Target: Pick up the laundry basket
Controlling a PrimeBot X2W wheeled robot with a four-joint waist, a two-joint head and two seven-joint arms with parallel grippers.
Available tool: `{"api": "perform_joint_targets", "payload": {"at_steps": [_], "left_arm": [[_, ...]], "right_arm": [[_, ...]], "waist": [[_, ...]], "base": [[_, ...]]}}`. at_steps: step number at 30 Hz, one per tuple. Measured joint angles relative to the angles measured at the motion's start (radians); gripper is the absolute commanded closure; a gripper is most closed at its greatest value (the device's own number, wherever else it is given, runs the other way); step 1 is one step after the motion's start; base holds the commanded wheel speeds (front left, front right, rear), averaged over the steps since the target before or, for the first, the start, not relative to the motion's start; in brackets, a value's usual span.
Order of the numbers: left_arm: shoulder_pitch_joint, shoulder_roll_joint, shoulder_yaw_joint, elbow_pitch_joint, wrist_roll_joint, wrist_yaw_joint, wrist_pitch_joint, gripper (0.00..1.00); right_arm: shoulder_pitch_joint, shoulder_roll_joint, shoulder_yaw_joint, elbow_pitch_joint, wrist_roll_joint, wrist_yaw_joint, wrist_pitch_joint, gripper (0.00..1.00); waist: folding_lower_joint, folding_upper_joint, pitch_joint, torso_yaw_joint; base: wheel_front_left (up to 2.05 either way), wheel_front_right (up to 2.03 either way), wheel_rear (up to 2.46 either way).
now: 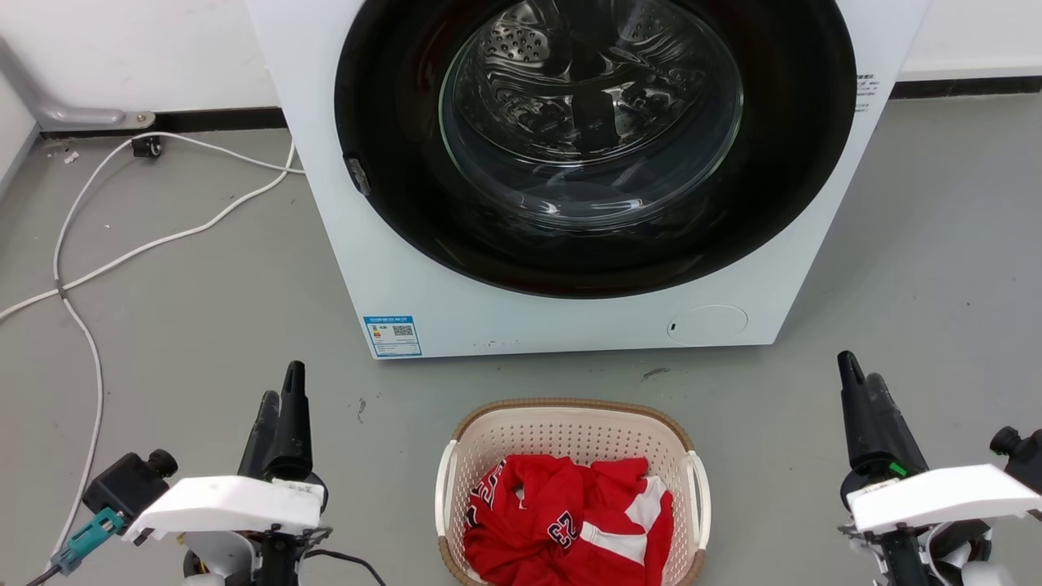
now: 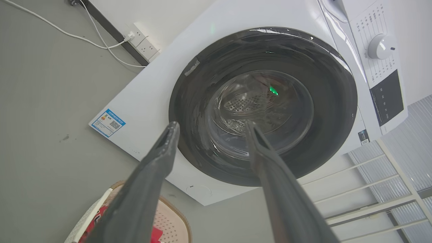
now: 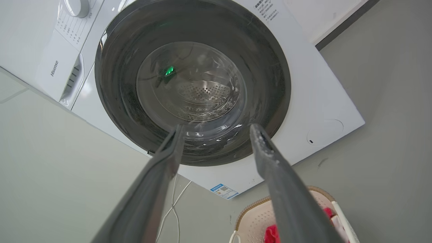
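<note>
Laundry basket (image 1: 570, 431) grounded, untouched
Cream perforated plastic, brown woven-look rim, crumpled red garment (image 1: 562, 521) inside; set between my left gripper (image 1: 281, 389) and right gripper (image 1: 861, 370), before the washing machine (image 1: 407, 268); both grippers spread, empty

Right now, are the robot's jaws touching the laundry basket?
Apart. The head view shows grey floor between the laundry basket and each pair of open jaws, one to its left, one to its right.
</note>
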Motion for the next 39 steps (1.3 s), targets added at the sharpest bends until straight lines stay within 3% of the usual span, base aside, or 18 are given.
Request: {"api": "perform_joint_targets", "payload": {"at_steps": [18,39], "left_arm": [[0.016,0.001,-0.029,-0.026,0.261,0.021,-0.058,0.0],[0.036,0.001,-0.042,-0.03,0.524,0.013,-0.116,0.0]], "right_arm": [[0.018,0.0,0.018,-0.024,-0.291,0.0,-0.057,0.0],[0.035,0.0,0.019,-0.035,-0.591,0.0,-0.117,0.0]], "waist": [[0.0,0.0,0.004,0.004],[0.0,0.0,0.004,0.007]], "base": [[0.0,0.0,0.0],[0.0,0.0,0.0]]}}
